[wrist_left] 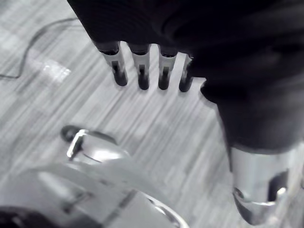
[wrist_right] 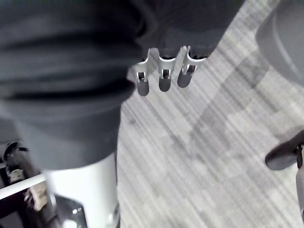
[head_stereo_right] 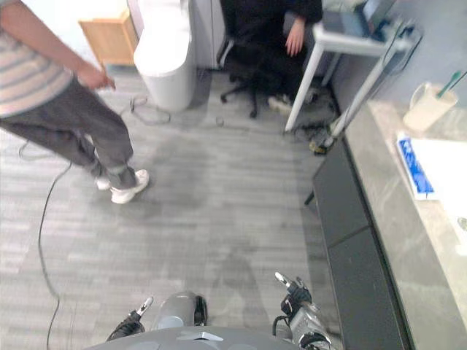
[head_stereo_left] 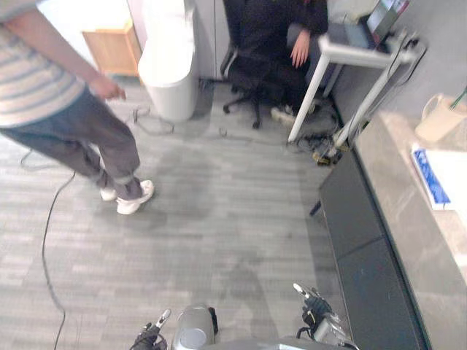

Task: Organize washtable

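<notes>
Fingers (wrist_left: 142, 71) of the left hand (head_stereo_left: 149, 337) hang straight and loose with nothing in them, low at the robot's side over the grey floor (head_stereo_left: 219, 219). A standing person (head_stereo_left: 66, 109) is further off on that side, well apart from the arm. At the back of the room another person (head_stereo_left: 277, 29) sits in a black office chair (head_stereo_left: 252, 80) by a white desk (head_stereo_left: 357, 55).

Moving across, the right hand (head_stereo_left: 314, 306) is down by the robot's side, its fingers (wrist_right: 164, 78) straight, spread a little and empty, just beside the dark cabinet front (head_stereo_left: 357, 248).

The washtable (head_stereo_left: 398, 189) runs along the right edge of the head views. On it a pale cup (head_stereo_right: 425, 107) holds a green-handled toothbrush (head_stereo_right: 449, 82) at the far end, and nearer lies a blue-and-white packet (head_stereo_right: 414, 166) beside something white that I cannot make out.

I judge the work has not begun: neither hand is near the counter. The robot looks to be facing the open floor, so the sensible start is to turn squarely toward the counter and step close before raising an arm. I would lift the right arm clear of the cabinet edge and take the upright cup gently, since it looks easy to tip.
</notes>
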Motion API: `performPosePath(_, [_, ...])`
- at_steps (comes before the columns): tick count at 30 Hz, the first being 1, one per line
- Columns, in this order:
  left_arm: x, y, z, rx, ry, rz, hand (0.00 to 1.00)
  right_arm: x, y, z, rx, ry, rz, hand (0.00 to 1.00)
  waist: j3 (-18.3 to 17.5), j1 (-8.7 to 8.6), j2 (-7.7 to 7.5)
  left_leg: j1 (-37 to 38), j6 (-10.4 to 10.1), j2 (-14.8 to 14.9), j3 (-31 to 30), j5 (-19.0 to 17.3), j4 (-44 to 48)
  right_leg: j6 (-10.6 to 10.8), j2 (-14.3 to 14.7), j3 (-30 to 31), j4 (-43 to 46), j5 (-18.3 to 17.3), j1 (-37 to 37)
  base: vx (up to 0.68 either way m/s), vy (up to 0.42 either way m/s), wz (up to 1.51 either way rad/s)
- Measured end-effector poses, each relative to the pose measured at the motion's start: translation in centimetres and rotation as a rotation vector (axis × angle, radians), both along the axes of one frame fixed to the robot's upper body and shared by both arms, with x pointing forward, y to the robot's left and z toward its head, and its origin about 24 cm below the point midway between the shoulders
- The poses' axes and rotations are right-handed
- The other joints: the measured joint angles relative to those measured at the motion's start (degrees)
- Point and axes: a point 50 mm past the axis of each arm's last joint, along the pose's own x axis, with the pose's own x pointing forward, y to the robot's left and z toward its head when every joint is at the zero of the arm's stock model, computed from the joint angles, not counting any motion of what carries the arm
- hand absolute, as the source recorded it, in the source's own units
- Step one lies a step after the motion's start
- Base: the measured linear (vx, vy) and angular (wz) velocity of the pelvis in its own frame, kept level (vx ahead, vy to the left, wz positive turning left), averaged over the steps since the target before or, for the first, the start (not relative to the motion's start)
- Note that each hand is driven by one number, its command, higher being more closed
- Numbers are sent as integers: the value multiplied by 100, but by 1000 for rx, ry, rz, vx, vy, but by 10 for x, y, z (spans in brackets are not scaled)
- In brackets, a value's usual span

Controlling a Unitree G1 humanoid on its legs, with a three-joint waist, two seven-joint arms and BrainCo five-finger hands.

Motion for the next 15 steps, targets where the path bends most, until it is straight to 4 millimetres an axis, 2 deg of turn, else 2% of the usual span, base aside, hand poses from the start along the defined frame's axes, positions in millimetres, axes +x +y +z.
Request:
performPosePath(1, [5,8,3,27,-6,-32,0,-6,4,-3,23,26,1,0,41,-9,-167,331,99,-191,73,-54,-131,-126,-166,-118,721,-848,-369,132,-133,-8])
performPosePath(2, [14,3,3,22,-22,-60,0,-10,-5,-2,-1,27,-5,0,2,-40,-29,632,104,-178,71,-59,-420,-356,-159,-634,847,-1564,-761,105,-160,-4])
performPosePath(3, [19,-2,3,15,-32,-84,0,-13,-11,-2,-19,31,-6,0,-14,-85,83,763,92,-135,47,-50,-582,-474,-148,-961,714,-1822,-925,64,-95,-1])
performPosePath(4, [25,-13,3,-3,-49,-123,0,-15,-23,-1,-49,38,-9,0,-16,-156,337,993,37,13,-5,-17,-856,-620,-44,-1555,136,-2173,-1151,-178,-37,6])
performPosePath(5, [32,-22,3,-17,-77,-150,0,-20,-29,-1,-63,49,-12,0,-79,-177,496,1162,-41,150,0,32,-1089,-586,128,-1907,-840,-2203,-1316,-204,0,5])
performPosePath(6, [35,-22,5,-13,-92,-157,0,-21,-30,-1,-64,52,-17,0,-70,-196,544,1233,-73,192,3,53,-1201,-510,208,-2028,-1430,-2140,-1370,-268,12,5])
performPosePath(7, [41,-24,6,-13,-110,-178,0,-26,-29,-2,-60,62,-23,0,-88,-233,458,1358,-107,190,3,60,-1347,-446,390,-2047,-2646,-1695,-1415,-214,-81,21])
performPosePath(8, [43,-23,7,-7,-115,-191,0,-34,-26,-5,-49,81,-30,0,-139,-250,206,1454,-244,54,-66,29,-1387,-557,459,-1782,-3384,-458,-1448,-101,-180,31])
performPosePath(10, [44,-35,5,-46,-116,-182,0,-35,-33,-4,-60,82,-50,0,-98,-226,402,1610,-385,256,-177,25,-1412,-684,633,-1739,-3213,-578,-1366,153,-246,4])
performPosePath(12, [36,-42,1,-79,-94,-147,0,-35,-35,-3,-59,77,-46,0,-151,-189,546,1756,-392,468,-158,27,-1480,-748,899,-1747,-3635,-620,-1042,268,-216,-21])
performPosePath(13, [34,-43,0,-83,-86,-146,0,-35,-35,-3,-57,75,-45,0,-151,-196,547,1801,-394,508,-169,28,-1502,-748,949,-1767,-3716,-620,-965,220,-130,-2])
performPosePath(14, [33,-44,-1,-85,-82,-149,0,-36,-35,-4,-54,76,-43,0,-192,-201,613,1861,-451,530,-181,64,-1521,-747,989,-1783,-3818,-620,-863,188,-64,3])
performPosePath(15, [32,-44,-1,-89,-76,-148,0,-36,-36,-3,-55,74,-41,0,-191,-193,593,1957,-509,529,-184,101,-1539,-744,1008,-1783,-3943,-618,-727,158,-31,2])
